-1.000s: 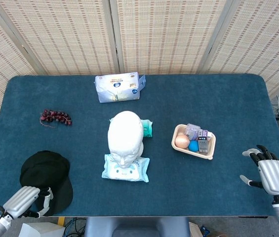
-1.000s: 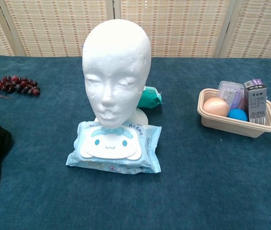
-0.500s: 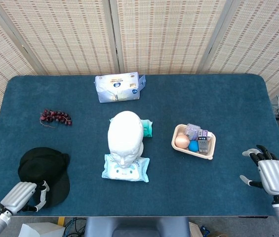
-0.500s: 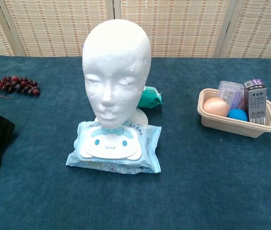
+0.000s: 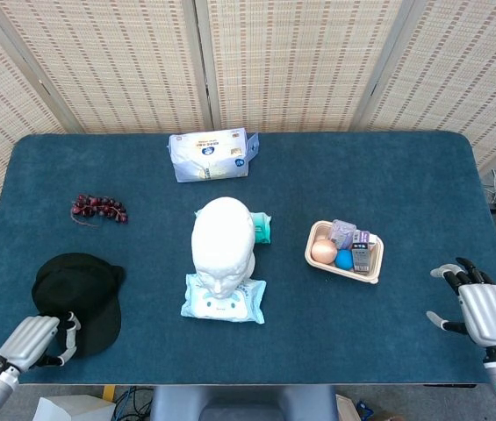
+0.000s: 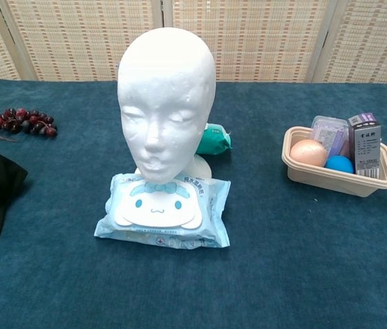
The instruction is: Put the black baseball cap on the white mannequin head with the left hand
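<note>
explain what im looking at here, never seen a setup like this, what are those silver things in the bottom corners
Those are a robot's two mechanical hands, each on an arm, steered remotely by a person. One picture looks down from the robot's head; the other looks forward from its chest, low over the table.

The left hand sits at the near left corner, fingers at the brim of a black baseball cap; whether it grips the cap I cannot tell. The right hand rests open, holding nothing.

On the blue table stands a white mannequin head, behind a pack of wet wipes. There are also grapes, a tray of small items and a tissue pack. The cap is meant to go on the head.
</note>
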Controlling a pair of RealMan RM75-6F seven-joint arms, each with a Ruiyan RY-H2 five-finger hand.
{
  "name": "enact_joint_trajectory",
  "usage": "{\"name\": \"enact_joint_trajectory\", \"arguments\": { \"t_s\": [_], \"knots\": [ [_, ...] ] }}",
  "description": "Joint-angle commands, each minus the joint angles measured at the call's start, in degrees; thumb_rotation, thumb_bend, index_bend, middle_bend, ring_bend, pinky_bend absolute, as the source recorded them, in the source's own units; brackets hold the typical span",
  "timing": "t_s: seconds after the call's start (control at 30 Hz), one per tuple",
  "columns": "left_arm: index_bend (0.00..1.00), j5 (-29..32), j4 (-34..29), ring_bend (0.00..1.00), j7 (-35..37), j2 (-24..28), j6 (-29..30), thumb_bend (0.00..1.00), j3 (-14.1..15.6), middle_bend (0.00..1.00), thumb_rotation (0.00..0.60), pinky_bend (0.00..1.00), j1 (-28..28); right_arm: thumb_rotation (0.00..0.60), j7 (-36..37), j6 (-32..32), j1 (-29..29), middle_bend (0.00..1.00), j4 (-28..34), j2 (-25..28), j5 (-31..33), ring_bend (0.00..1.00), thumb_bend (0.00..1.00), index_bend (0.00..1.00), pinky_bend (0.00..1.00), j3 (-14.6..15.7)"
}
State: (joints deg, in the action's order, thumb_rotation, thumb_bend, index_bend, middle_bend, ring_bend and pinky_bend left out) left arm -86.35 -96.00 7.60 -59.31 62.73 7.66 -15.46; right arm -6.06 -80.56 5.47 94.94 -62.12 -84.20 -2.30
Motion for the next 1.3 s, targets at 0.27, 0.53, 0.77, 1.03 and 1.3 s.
{"name": "enact_joint_trajectory", "arguments": {
  "t_s": [0.27, 0.53, 0.77, 1.03, 1.3],
  "knots": [
    [0.34, 3.9, 2.6, 0.23, -2.3, -2.7, 0.3, 0.91, -2.1, 0.32, 0.6, 0.22, 0.6, 0.6, -0.3, 0.3, 0.1, 0.3, -0.1, -0.1, 0.4, 0.15, 0.0, 0.33, 0.29, -0.1],
    [0.34, 5.5, 4.6, 0.16, -2.4, -4.3, 0.0, 0.91, -3.6, 0.23, 0.6, 0.2, 0.2, 0.6, -0.5, 0.5, 0.2, 0.3, -0.2, -0.2, 0.5, 0.15, 0.0, 0.33, 0.29, 0.0],
    [0.33, 6.2, 6.5, 0.08, -2.1, -5.6, -0.3, 0.91, -4.1, 0.14, 0.6, 0.17, 0.2, 0.6, -0.4, 0.4, 0.2, 0.3, -0.2, -0.2, 0.5, 0.15, 0.0, 0.33, 0.29, 0.0],
    [0.14, 6.7, 8.7, 0.01, -1.7, -7.0, -0.5, 0.91, -4.8, 0.06, 0.6, 0.14, 0.0, 0.6, -0.3, 0.2, 0.1, 0.3, -0.1, -0.2, 0.4, 0.15, 0.0, 0.33, 0.29, 0.0],
    [0.12, 7.1, 9.9, 0.0, -1.6, -8.0, -0.3, 0.91, -5.4, 0.0, 0.6, 0.12, 0.0, 0.6, -0.2, 0.2, 0.0, 0.3, -0.1, -0.1, 0.4, 0.15, 0.0, 0.33, 0.29, -0.1]
  ]
}}
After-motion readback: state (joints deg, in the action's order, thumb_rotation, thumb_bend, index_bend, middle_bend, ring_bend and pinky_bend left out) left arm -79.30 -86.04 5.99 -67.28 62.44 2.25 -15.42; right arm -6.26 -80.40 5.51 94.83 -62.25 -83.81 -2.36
